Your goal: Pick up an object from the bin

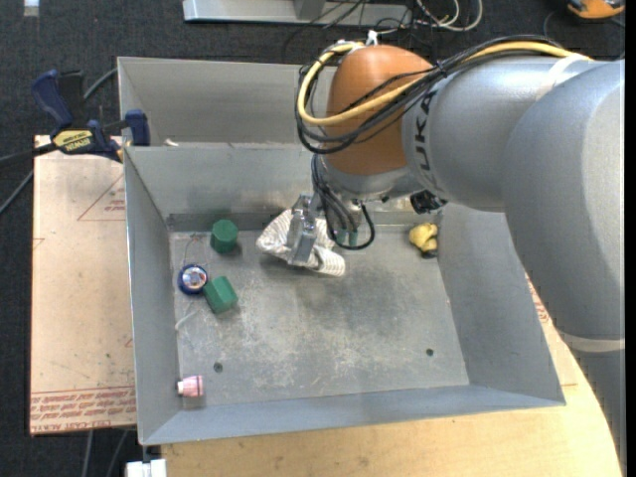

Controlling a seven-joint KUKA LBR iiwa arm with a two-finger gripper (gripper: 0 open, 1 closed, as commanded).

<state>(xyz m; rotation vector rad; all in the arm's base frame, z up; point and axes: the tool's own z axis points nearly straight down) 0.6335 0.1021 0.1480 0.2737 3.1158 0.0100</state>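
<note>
From above, my gripper (308,233) sits pressed into a crumpled white cloth (281,240) at the middle of the bin (328,356), toward its far wall. The cloth's long axis runs from left down to the lower right. My wrist hides its upper edge, and I cannot tell whether my gripper is clenched or released. A green cylinder (225,235) and a green block (221,294) lie to the left, and a yellow thing (424,237) to the right.

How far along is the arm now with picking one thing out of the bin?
Done, it seems: the approach. The gripper is down at the white crumpled cloth near the back middle of the bin. In hand: the grasp, though I cannot tell whether it grips the cloth. Left: the lift, since the cloth appears to lie on the bin floor. The green cylinder and yellow piece lie apart from it.
</note>
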